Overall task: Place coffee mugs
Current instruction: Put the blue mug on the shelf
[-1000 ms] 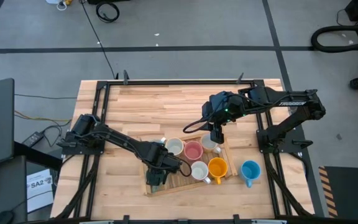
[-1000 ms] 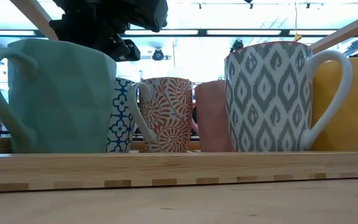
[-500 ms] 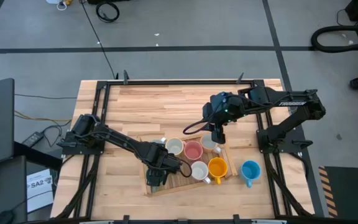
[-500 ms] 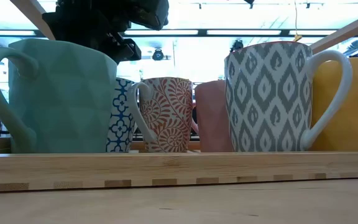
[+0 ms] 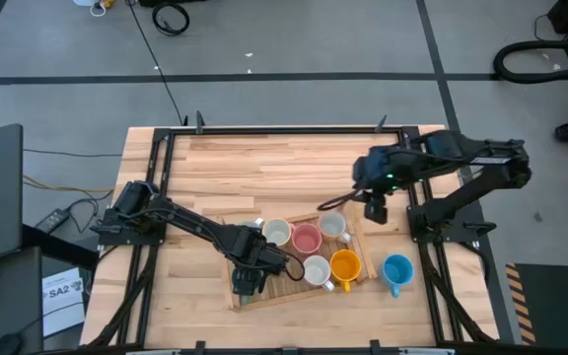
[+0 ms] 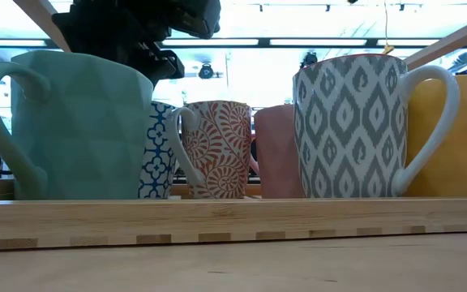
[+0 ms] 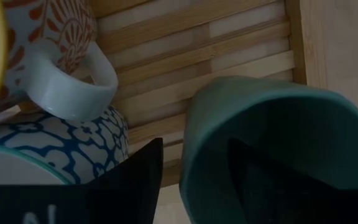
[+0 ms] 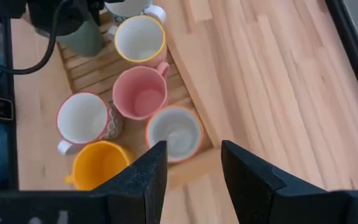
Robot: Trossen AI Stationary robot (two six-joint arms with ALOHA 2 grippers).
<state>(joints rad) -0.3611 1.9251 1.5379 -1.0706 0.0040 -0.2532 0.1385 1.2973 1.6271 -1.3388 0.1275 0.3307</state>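
Note:
Several coffee mugs stand on a slatted bamboo tray (image 5: 282,287): a cream one (image 5: 278,232), a pink one (image 5: 307,238), a white one (image 5: 332,226), a grey-patterned one (image 5: 316,269) and an orange one (image 5: 345,264). A blue mug (image 5: 397,270) stands on the table right of the tray. The dark green mug (image 7: 278,124) stands upright at the tray's near left corner. My left gripper (image 7: 194,148) is open above it, one finger inside the mug and one outside its wall; whether they touch it I cannot tell. My right gripper (image 5: 376,211) hovers open over bare table, right of the tray.
A blue-patterned mug (image 7: 55,140) and an orange-patterned mug (image 7: 48,37) stand close beside the green one. The tray's raised rim (image 6: 233,223) runs along its near side. Bare wood lies at the table's far half (image 5: 264,168). Black frame rails (image 5: 166,177) edge the table.
My right gripper has moved from above the white mug at the tray's far right corner toward the table's right edge, over bare table. The mugs have stayed where they were.

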